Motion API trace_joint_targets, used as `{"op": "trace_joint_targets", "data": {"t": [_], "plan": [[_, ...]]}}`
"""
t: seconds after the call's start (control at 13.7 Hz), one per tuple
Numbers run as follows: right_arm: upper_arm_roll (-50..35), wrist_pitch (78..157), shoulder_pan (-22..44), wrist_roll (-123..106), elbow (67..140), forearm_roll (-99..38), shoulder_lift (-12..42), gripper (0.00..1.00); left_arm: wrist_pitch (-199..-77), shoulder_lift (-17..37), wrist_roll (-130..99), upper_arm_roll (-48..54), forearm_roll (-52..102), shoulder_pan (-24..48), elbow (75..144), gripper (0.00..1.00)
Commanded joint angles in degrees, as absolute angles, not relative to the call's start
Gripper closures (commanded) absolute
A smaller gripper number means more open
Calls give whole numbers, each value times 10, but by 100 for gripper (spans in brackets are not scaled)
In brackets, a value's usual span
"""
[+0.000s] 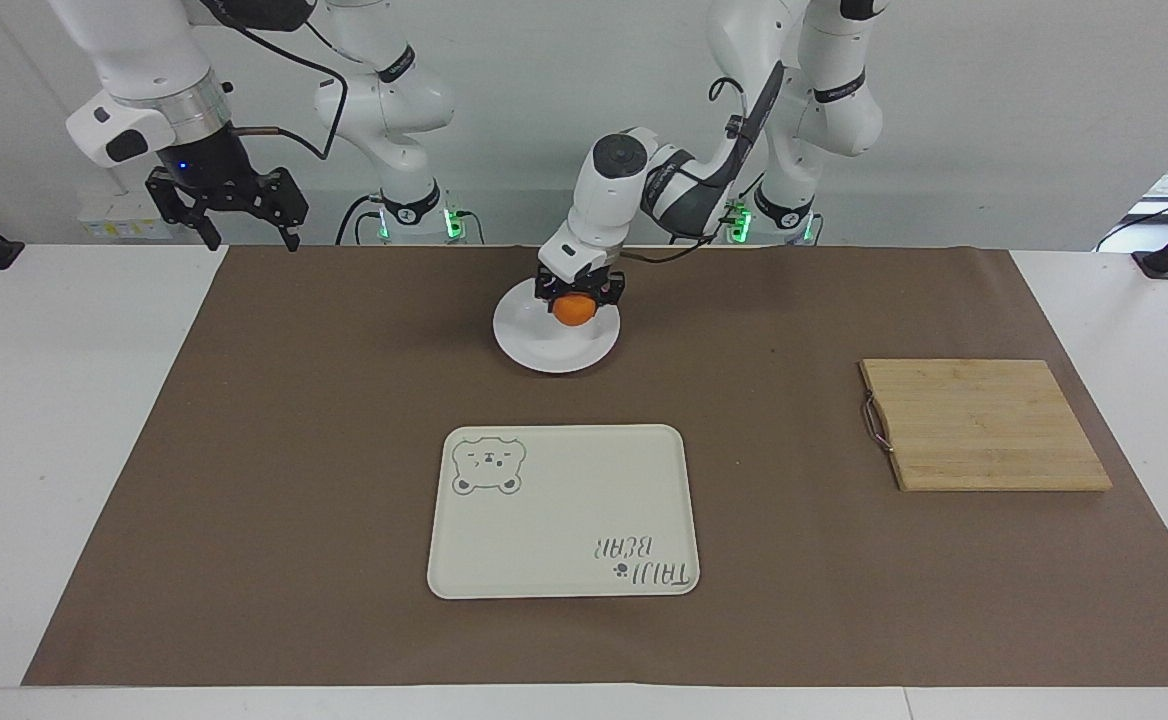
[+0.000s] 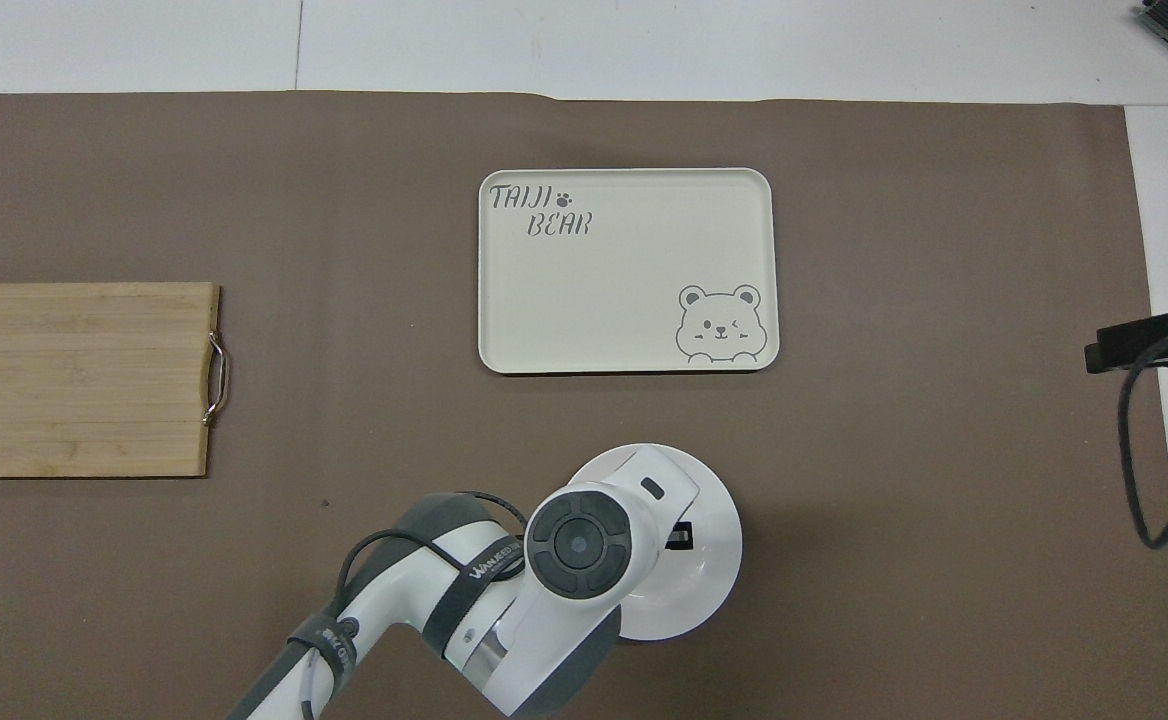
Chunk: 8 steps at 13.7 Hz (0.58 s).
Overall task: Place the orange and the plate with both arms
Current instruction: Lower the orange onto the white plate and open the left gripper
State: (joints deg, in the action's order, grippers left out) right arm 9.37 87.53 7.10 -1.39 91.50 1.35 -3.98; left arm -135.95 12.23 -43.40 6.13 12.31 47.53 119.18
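left tool (image 1: pixel 576 296) clamped on orange (image 1: pixel 573 310), low over plate (image 1: pixel 534 345). right tool (image 1: pixel 228 205) spread, empty, waiting. orange likely firm, rolls: release centrally. plate glossy, brittle: you grip rim.

Left arm (image 1: pixel 704 180) reaches in from its base, elbow folded, wrist (image 1: pixel 609 195) angled downward; left gripper (image 1: pixel 577 297) points down, low over the table's middle at the robots' end, fingers clamped on a load. Overhead, the wrist housing (image 2: pixel 584 540) hides the gripper. Right arm (image 1: pixel 144 70) waits raised at its own end; right gripper (image 1: pixel 227 205) hangs downward, fingers spread wide
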Motion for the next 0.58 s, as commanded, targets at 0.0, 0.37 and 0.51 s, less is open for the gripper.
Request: {"op": "trace_joint_targets", "data": {"t": [0.0,0.37,0.51], "plan": [[92,872,67,-15,929,6,-54,0,-1421,170,-471,51,95,504,1194,99],[92,872,67,-16,932,6,-54,0,-1383,146,-467,47,91,494,1186,0],[92,872,67,-16,932,5,-54,0,-1323,109,-465,47,91,464,1170,0]]}}
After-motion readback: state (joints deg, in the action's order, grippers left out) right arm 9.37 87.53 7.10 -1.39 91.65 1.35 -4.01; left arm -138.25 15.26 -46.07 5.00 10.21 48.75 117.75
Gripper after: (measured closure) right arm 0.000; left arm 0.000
